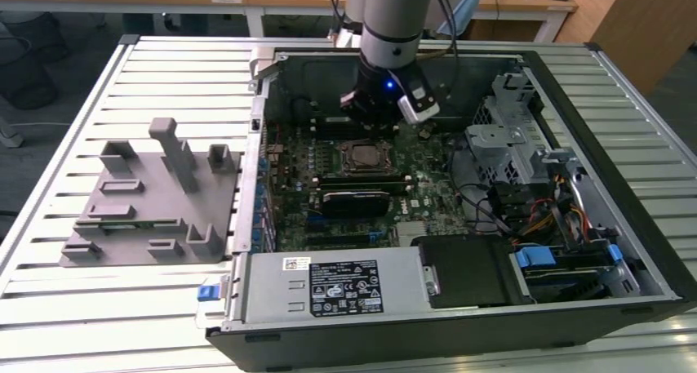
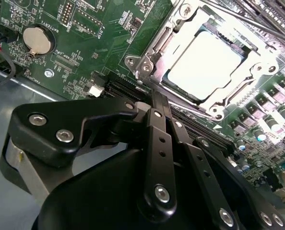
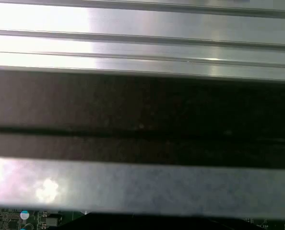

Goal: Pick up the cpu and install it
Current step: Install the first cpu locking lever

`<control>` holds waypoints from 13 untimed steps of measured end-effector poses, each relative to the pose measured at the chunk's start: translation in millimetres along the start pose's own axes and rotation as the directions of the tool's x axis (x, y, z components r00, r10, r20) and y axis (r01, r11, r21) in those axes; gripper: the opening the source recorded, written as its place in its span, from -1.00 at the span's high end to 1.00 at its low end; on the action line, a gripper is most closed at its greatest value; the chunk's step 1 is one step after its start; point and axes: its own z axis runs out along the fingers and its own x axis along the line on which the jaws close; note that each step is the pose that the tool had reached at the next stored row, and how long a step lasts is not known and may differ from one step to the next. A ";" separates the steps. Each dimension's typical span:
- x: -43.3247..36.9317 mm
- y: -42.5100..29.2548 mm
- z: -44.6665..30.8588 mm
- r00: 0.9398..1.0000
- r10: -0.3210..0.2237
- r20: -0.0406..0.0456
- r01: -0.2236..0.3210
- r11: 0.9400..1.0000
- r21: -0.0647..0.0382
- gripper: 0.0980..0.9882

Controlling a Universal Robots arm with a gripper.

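The cpu (image 2: 205,64), a silvery square chip, lies flat inside the metal socket frame (image 2: 147,60) on the green motherboard (image 2: 85,52). In the exterior view the cpu (image 1: 365,154) sits mid-board in the open computer case (image 1: 642,250). My gripper (image 1: 368,122) hangs from the arm just behind the socket, toward the back wall of the case. In the second wrist view the gripper (image 2: 154,98) has its black fingers drawn together with nothing between them, a short way off the socket's corner and clear of the chip.
A grey plastic tray (image 1: 142,202) with upright posts stands on the slatted table at the exterior view's left. Drive cages and cable bundles (image 1: 534,202) fill the case's right side, and a power supply (image 1: 338,287) lies along its front. A coin battery (image 2: 37,39) sits on the board.
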 end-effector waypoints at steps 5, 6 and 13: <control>-0.5 -0.3 2.2 1.000 0.000 0.000 0.000 1.000 0.000 0.98; -0.5 -0.3 1.7 1.000 0.000 -0.001 0.000 1.000 0.000 0.98; -0.6 0.0 0.3 1.000 0.000 0.000 0.000 1.000 0.002 0.98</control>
